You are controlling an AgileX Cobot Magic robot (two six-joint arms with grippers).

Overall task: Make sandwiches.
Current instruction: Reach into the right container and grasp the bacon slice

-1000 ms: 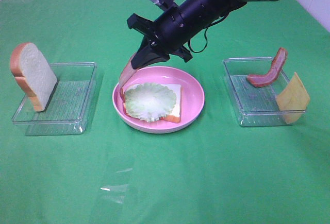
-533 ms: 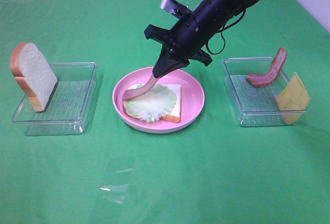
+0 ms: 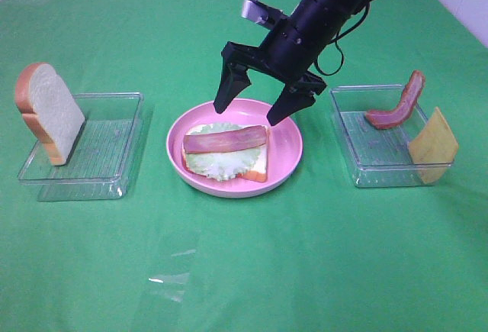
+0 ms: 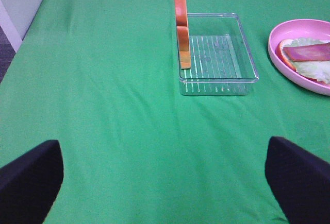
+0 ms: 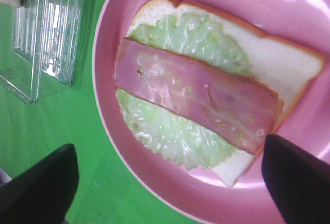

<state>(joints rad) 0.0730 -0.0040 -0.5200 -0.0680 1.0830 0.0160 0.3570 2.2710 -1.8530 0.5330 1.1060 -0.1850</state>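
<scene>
1. Change: half a second back the right gripper (image 3: 245, 115) was carrying a bacon strip (image 3: 225, 140) by one end, with the free end trailing onto the lettuce (image 3: 221, 162). Now the strip lies flat across the lettuce, let go.
2. Right gripper: jaws spread wide and holding nothing. It hangs over the far side of the pink plate (image 3: 291, 149), fingers pointing down, clear of the food.
3. Where the sandwich is: on the pink plate, mid-table. The bread slice (image 3: 259, 166) is at the bottom, lettuce on it, bacon on top. The right wrist view shows the bacon running corner to corner over the middle of the leaf, one end reaching the crust.
4. Left gripper (image 4: 165, 177): fingers wide apart and empty, high over the green cloth (image 3: 244, 271), well apart from the left tray (image 3: 107, 145). It looks idle.
5. Stock: spare bread (image 3: 52, 111) stands on edge at the left tray's outer end. In the right tray (image 3: 374, 153) a second bacon strip (image 3: 396, 107) and a cheese slice (image 3: 432, 145) lean against the walls.
6. Meaning — the bacon layer looks placed. My read is that cheese comes next from the right tray, then a top slice from the left. The sandwich is roughly halfway built.
</scene>
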